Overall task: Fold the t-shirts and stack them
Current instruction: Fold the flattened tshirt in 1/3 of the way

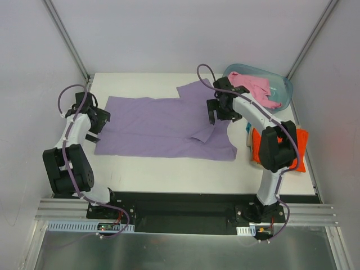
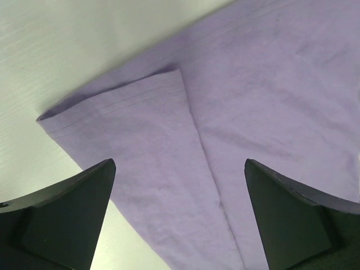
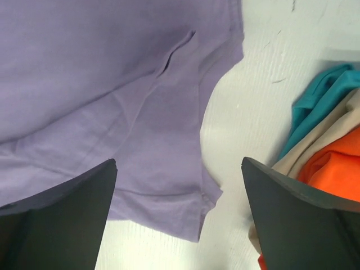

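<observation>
Now lavender tee (image 1: 163, 126) flat, axis L-R, hem left; L pincer (image 2: 179, 164), R pincer (image 3: 179, 162) released.

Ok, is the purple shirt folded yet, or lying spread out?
Mostly spread: the lavender shirt lies flat on the table, only its near side folded over lengthwise, from hem to shoulder.

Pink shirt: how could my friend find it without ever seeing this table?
On the white table, look to the far right corner for the see-through blue tub. The pink shirt is crumpled inside it. It's the only pink one; the purple shirt lies flat mid-table and the orange shirt sits outside the tub.
</observation>
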`<state>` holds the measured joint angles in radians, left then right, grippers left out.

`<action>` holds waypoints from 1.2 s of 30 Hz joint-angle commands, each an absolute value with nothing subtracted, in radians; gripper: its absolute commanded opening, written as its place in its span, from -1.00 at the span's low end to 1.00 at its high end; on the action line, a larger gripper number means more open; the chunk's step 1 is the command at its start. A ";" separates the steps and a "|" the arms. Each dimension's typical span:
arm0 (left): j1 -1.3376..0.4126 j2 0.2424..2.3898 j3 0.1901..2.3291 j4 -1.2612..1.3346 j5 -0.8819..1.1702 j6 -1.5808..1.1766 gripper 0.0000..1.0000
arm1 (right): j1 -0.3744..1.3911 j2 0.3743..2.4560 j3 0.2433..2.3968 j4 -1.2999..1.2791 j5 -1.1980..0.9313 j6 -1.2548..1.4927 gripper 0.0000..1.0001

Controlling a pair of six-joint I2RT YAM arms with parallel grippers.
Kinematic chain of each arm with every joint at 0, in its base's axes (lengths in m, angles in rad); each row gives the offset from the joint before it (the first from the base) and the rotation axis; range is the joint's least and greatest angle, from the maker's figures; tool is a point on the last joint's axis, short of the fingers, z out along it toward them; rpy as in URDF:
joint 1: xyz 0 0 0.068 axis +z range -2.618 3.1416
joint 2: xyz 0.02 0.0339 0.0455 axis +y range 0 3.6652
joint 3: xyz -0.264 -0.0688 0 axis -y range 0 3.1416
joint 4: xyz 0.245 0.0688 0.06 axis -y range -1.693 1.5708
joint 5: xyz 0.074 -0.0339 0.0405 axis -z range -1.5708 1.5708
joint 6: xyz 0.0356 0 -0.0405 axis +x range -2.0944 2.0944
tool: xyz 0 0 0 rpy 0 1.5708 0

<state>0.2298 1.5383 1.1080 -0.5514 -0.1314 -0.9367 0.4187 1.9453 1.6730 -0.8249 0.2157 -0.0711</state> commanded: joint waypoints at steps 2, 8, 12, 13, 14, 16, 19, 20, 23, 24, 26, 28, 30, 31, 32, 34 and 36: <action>0.213 1.402 1.063 -0.528 -0.057 -0.868 0.99 | 0.423 1.703 1.455 -0.709 0.019 -0.037 0.99; 0.106 1.439 1.005 -0.469 -0.002 -0.798 0.99 | 0.443 1.738 1.333 -0.552 -0.198 0.060 0.93; 0.097 1.439 0.960 -0.456 -0.002 -0.759 0.99 | 0.469 1.793 1.356 -0.525 -0.212 0.083 0.93; 0.097 1.431 0.953 -0.451 -0.006 -0.755 0.98 | 0.471 1.819 1.365 -0.523 -0.216 0.087 0.93; 0.097 1.428 0.948 -0.448 -0.009 -0.747 0.99 | 0.475 1.834 1.380 -0.523 -0.218 0.092 0.93; 0.097 1.427 0.936 -0.448 -0.020 -0.735 0.99 | 0.480 1.873 1.394 -0.522 -0.218 0.109 0.93; 0.097 1.439 0.933 -0.445 -0.028 -0.729 0.99 | 0.488 1.910 1.413 -0.517 -0.213 0.126 0.93; 0.097 1.443 0.937 -0.445 -0.026 -0.726 0.99 | 0.489 1.916 1.419 -0.517 -0.210 0.129 0.93; 0.095 1.466 0.945 -0.445 -0.017 -0.723 0.98 | 0.492 1.928 1.425 -0.514 -0.199 0.141 0.93; 0.097 1.473 0.949 -0.443 -0.014 -0.723 0.98 | 0.492 1.931 1.427 -0.502 -0.196 0.146 0.93; 0.097 1.496 0.957 -0.442 -0.008 -0.723 0.98 | 0.492 1.937 1.428 -0.479 -0.178 0.175 0.93; 0.097 1.520 0.968 -0.439 0.023 -0.719 0.99 | 0.492 1.951 1.452 -0.433 -0.169 0.196 0.93; 0.097 1.529 0.976 -0.436 0.043 -0.716 0.99 | 0.489 1.982 1.489 -0.396 -0.164 0.242 0.93; 0.098 1.528 0.976 -0.434 0.043 -0.715 0.98 | 0.489 1.999 1.540 -0.385 -0.170 0.258 0.93; 0.097 1.526 0.974 -0.433 0.043 -0.716 0.99 | 0.488 2.014 1.567 -0.379 -0.167 0.306 0.93; 0.097 1.513 0.965 -0.430 0.029 -0.718 0.99 | 0.482 2.066 1.627 -0.377 -0.155 0.336 0.93; 0.097 1.497 0.960 -0.430 0.025 -0.718 0.99 | 0.468 2.097 1.698 -0.374 -0.149 0.363 0.93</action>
